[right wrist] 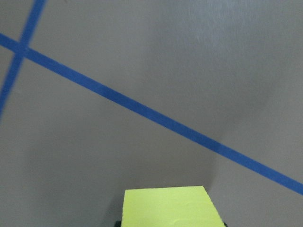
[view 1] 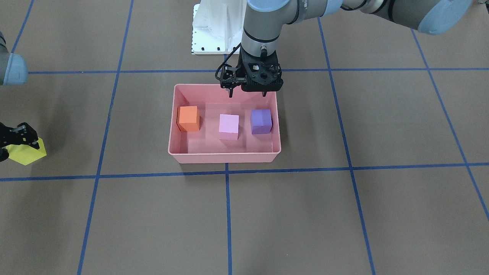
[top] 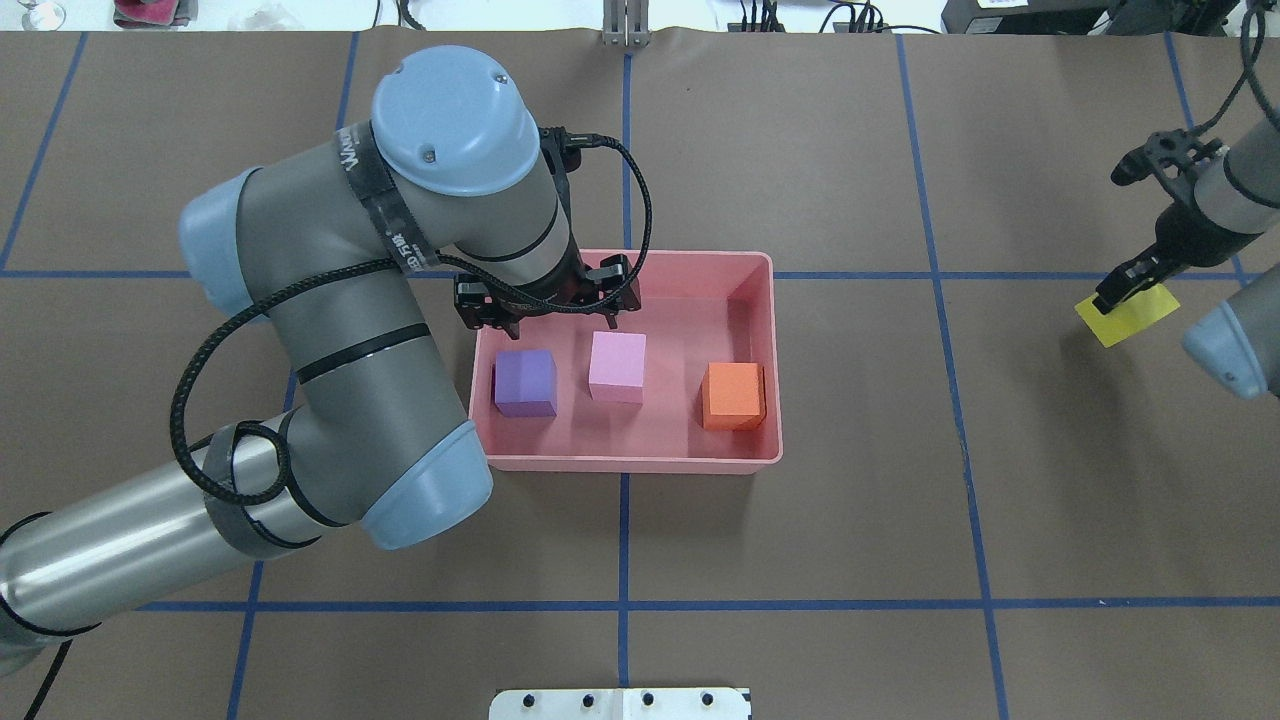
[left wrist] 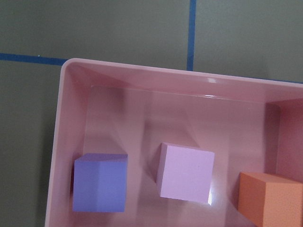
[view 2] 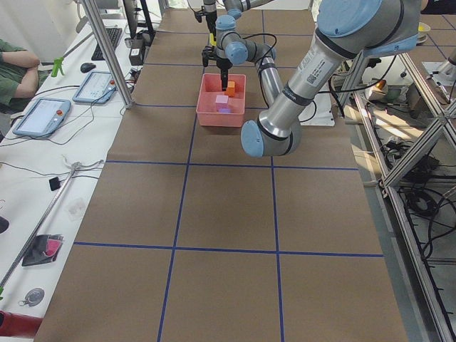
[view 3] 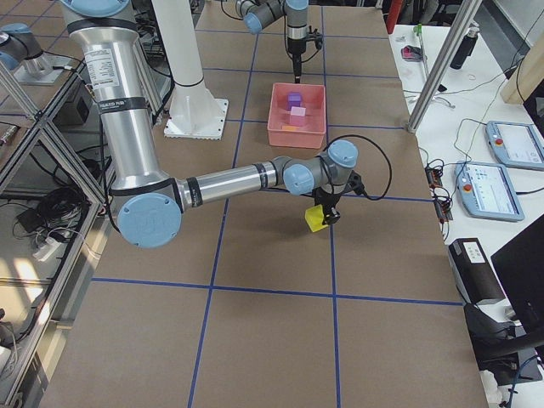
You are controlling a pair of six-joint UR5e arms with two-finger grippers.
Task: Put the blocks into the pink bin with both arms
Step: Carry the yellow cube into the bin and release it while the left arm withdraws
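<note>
My right hand squeezes the yellow block, out to the side and well apart from the pink bin. I think I should carry it high over the rim. Then I let go above the bare floor between the pink block and the orange block, not on top of them. The purple block sits in there too. That arm reaches out long, hand pointing down. Farther off, my left hand hangs open and empty over the bin's far wall, arm bent.
</note>
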